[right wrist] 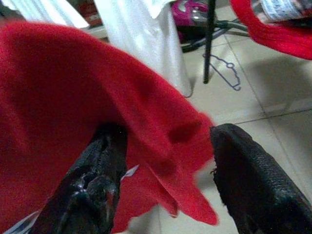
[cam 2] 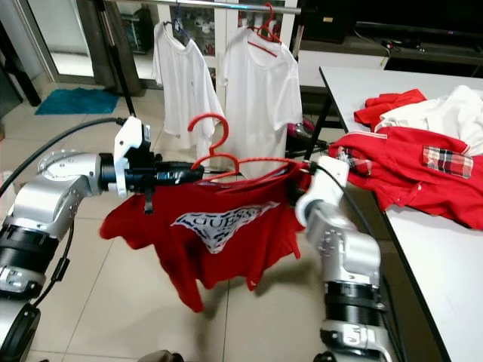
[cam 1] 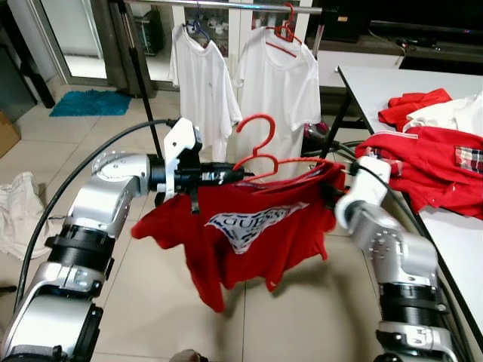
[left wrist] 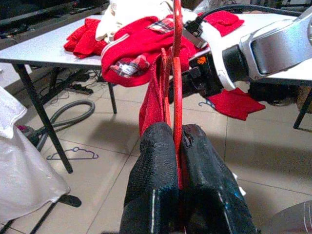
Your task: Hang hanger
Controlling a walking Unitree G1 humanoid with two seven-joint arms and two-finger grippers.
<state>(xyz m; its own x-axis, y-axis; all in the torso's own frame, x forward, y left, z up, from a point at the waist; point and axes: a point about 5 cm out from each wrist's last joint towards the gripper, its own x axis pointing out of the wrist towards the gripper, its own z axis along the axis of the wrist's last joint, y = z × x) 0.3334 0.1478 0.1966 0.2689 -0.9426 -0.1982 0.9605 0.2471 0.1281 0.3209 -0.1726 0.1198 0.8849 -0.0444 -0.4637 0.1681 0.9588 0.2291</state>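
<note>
Red hanger (cam 1: 260, 154) carrying red T-shirt (cam 1: 241, 226), held mid-air short of rail (cam 1: 226, 6). Left gripper (left wrist: 178, 161) jaws clamped on hanger wire; right gripper (right wrist: 161, 170) jaws apart around shirt shoulder (not gripping). Hooking onto rail remains.

Centre of the scene, a hanger (cam 1: 260, 154) carries a shirt (cam 1: 241, 226), held between the two arms. The left gripper (cam 1: 240, 176) comes in from the left and is clamped on the hanger; the right gripper (cam 1: 332, 181) sits at the shirt's right shoulder, fingers spread around the cloth. Beyond them, farther off, a rail (cam 1: 226, 6) runs across with two shirts (cam 1: 204, 83) hanging from it side by side. To the right stands a table (cam 1: 377, 83) with a heap of clothes (cam 1: 430, 151) on it. Far left, a mat (cam 1: 90, 102) lies on the floor; near left, a cloth (cam 1: 19, 211) lies on the floor.
</note>
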